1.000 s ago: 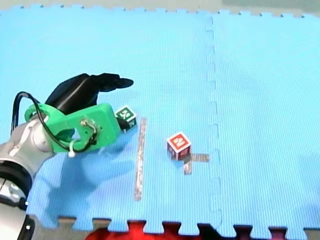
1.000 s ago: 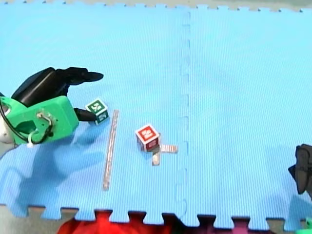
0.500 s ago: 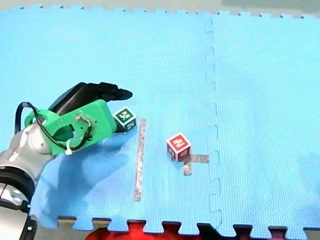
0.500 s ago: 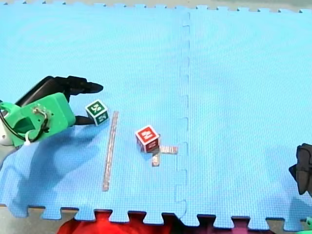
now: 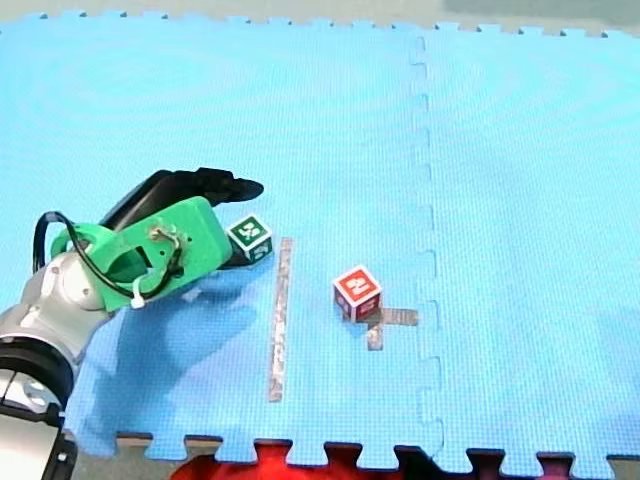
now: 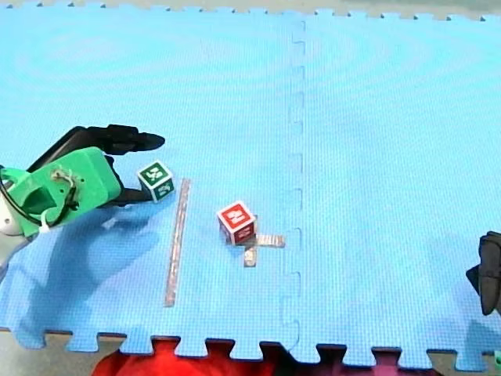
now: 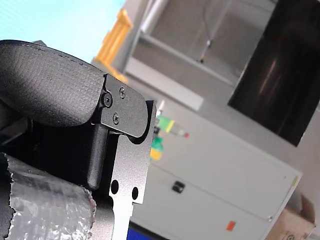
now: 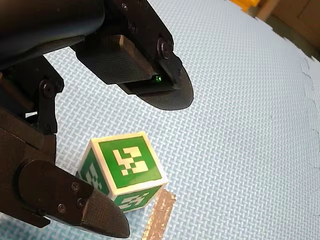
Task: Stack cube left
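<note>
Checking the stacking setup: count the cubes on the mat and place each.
2. The green cube sits left of the tape strip, between the left hand's fingers. The red cube stands right of the strip, at the tape cross. The right hand is far right. None seems hidden.

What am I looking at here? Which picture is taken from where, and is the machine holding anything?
This is a humanoid robot with two arms and three-finger hands. The two wide pictures come from cameras in its head, looking down at a blue foam mat. The two close-ups come from cameras at its wrists. On the mat lie a green cube, a red cube, a long tape strip between them and short tape pieces by the red cube. The left hand reaches in from the left, fingers either side of the green cube. The second wrist view shows this close up, and the cube does not look gripped yet. The right hand is at the mat's lower right edge.
</note>
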Motion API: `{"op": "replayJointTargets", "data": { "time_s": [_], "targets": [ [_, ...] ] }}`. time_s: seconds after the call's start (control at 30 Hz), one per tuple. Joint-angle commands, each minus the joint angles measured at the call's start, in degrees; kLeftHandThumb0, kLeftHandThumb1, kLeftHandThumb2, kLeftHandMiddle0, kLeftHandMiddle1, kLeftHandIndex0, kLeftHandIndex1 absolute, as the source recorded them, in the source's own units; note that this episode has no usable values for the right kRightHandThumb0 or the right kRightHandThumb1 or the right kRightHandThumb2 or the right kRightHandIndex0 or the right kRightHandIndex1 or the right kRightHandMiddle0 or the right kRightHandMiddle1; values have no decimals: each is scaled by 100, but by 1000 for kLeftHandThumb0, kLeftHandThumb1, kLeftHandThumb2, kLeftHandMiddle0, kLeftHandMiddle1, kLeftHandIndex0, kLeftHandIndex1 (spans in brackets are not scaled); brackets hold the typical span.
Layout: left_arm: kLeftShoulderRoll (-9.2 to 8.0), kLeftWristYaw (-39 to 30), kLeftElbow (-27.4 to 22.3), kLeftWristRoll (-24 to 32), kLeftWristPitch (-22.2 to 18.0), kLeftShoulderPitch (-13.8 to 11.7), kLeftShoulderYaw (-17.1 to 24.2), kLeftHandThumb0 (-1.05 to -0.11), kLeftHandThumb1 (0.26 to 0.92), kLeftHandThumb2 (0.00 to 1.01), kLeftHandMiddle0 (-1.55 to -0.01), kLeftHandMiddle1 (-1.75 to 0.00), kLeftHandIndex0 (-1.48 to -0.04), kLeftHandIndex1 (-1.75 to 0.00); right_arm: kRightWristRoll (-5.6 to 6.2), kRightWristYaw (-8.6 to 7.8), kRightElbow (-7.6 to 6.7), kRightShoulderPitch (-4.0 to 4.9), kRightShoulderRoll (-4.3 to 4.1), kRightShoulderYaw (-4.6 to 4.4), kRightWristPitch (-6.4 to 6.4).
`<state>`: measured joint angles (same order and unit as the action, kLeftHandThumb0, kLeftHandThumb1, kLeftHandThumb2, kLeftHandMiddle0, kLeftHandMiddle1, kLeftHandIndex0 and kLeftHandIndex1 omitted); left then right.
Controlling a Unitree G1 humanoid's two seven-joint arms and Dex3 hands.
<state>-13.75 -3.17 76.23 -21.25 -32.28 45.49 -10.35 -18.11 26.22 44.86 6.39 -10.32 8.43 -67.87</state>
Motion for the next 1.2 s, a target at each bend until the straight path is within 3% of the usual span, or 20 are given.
{"op": "replayJointTargets", "data": {
  "time_s": [0.0,0.1,0.13,0.17,0.23,0.27,0.33,0.47,0.57,0.87,1.17],
  "targets": [
    [5,-21,19,43,33,-10,45,-226,659,1,-1027,-103,-610,0,27,-9,-9,-21,-9,31,-50],
    [1,84,24,-28,65,-8,-3,-212,662,2,-1151,-139,-605,0,74,-62,26,-13,-16,36,-114],
    [-1,139,24,-63,71,-6,-27,-214,663,1,-1195,-238,-606,0,98,-87,39,-11,-18,38,-135],
    [0,178,24,-89,75,-4,-42,-227,664,3,-1047,-787,-606,0,120,-109,52,-8,-19,40,-151],
    [-3,265,25,-151,79,3,-87,-230,668,2,-874,-1341,-608,0,161,-156,65,-12,-17,49,-179],
    [-5,303,26,-179,80,6,-108,-233,670,2,-813,-1580,-609,-1,178,-178,69,-16,-16,54,-190],
    [-8,381,28,-241,82,11,-150,-262,673,2,-790,-1712,-611,-1,214,-220,88,-14,-17,67,-205],
    [-16,469,32,-323,98,26,-202,-374,676,2,-798,-1744,-613,-1,270,-293,95,-21,-14,98,-229],
    [-18,491,34,-325,101,28,-213,-397,676,2,-801,-1746,-615,-2,281,-321,85,-30,-5,128,-249],
    [-25,514,37,-321,139,54,-237,-381,676,1,-814,-1746,-630,-7,301,-382,-52,-88,30,217,-291],
    [-51,669,29,-522,313,124,-416,-363,677,0,-827,-1746,-754,-40,357,-472,-249,-169,89,277,-305]
  ]
}}
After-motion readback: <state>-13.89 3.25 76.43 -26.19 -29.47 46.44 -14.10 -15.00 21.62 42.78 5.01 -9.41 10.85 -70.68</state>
